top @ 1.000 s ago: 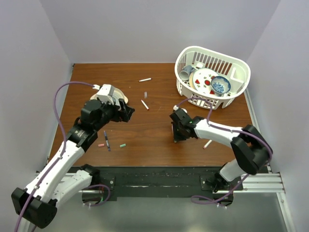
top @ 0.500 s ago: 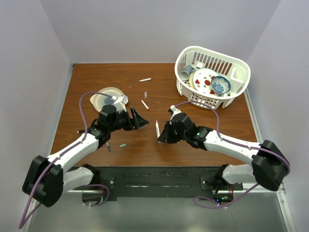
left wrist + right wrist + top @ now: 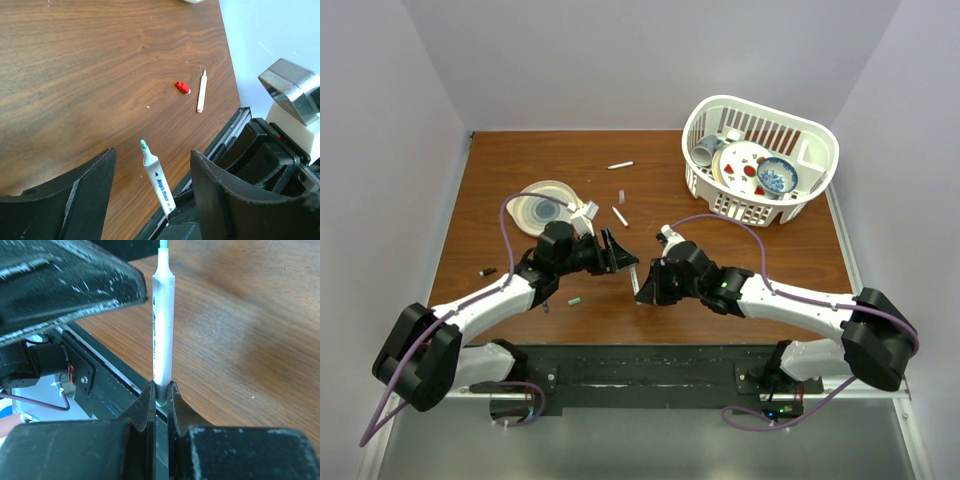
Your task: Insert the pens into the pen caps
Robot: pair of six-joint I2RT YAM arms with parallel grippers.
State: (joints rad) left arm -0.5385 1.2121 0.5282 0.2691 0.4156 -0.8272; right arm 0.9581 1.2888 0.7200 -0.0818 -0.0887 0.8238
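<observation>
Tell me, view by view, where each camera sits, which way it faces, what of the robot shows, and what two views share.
Top external: above and behind the bases, looking down on the table; both arms show, left gripper, right gripper.
Left wrist: on the left arm, facing the table past its own open fingers, red cap beyond.
Right wrist: on the right arm, looking along its fingers shut on the green-tipped pen.
Shared: both wrist views show that pen.

The top external camera sits above and behind the arm bases, looking steeply down on the whole table. The left wrist camera looks out past the left gripper, low over the wood. The right wrist camera sits tight behind the right gripper. All three views share the green-tipped pen.
</observation>
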